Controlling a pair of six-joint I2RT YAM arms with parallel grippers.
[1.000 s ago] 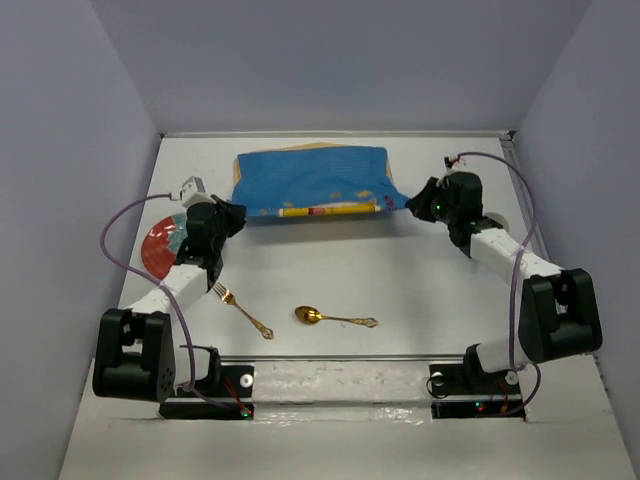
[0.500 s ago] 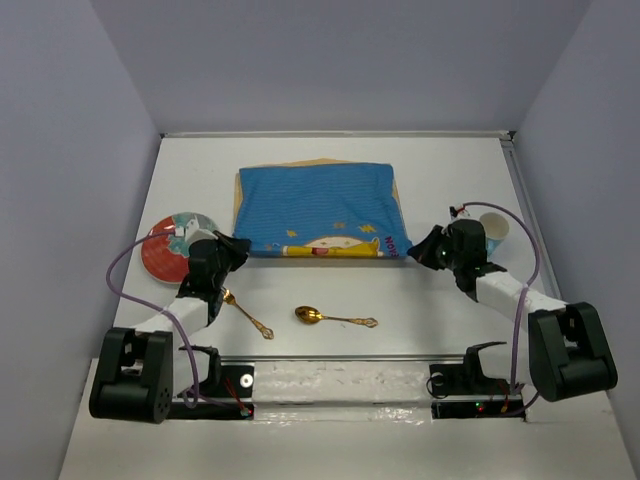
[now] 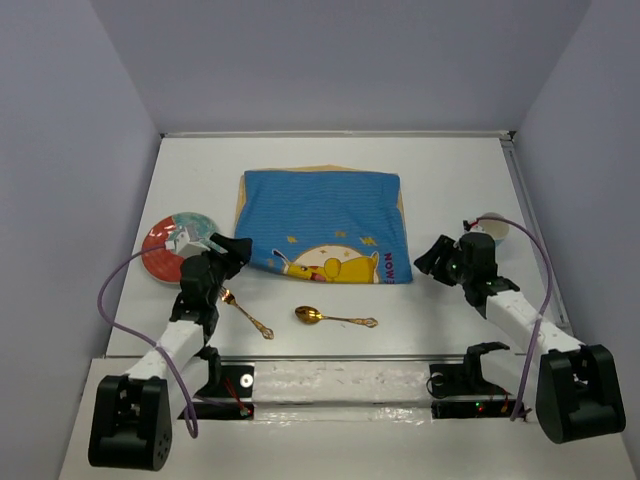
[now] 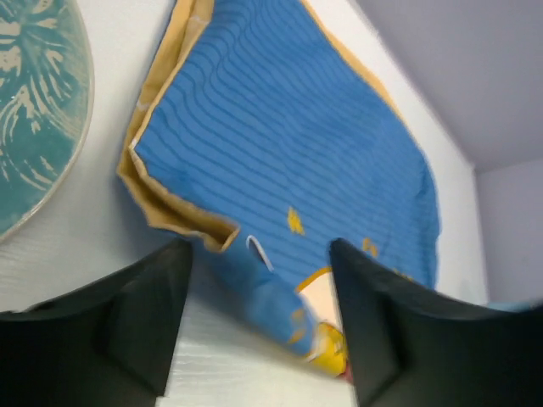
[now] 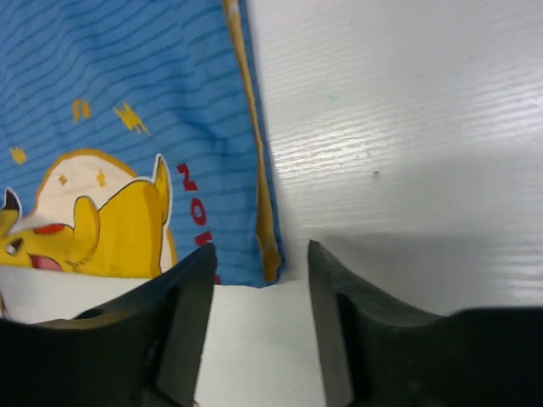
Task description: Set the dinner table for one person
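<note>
The dinner table (image 3: 330, 160) is a white top. A blue cartoon-printed placemat (image 3: 322, 222) lies spread flat at its middle. My left gripper (image 3: 236, 250) stands open at the mat's near left corner. In the left wrist view, the rumpled corner of the placemat (image 4: 271, 288) lies between the wide jaws of the left gripper (image 4: 259, 326), ungripped. My right gripper (image 3: 430, 258) stands open at the near right corner. In the right wrist view, the corner of the placemat (image 5: 263, 267) lies just beyond the right gripper (image 5: 259, 326).
A red and teal plate (image 3: 172, 245) sits left of the mat, right beside the left gripper. A gold fork (image 3: 246, 314) and a gold spoon (image 3: 335, 318) lie near the front. A cup (image 3: 493, 228) stands at the right, behind the right arm.
Both grippers pulled the mat's near edge toward the front, unfolding it flat, then opened and let go of its corners. The plate and the cup came out from behind the arms.
</note>
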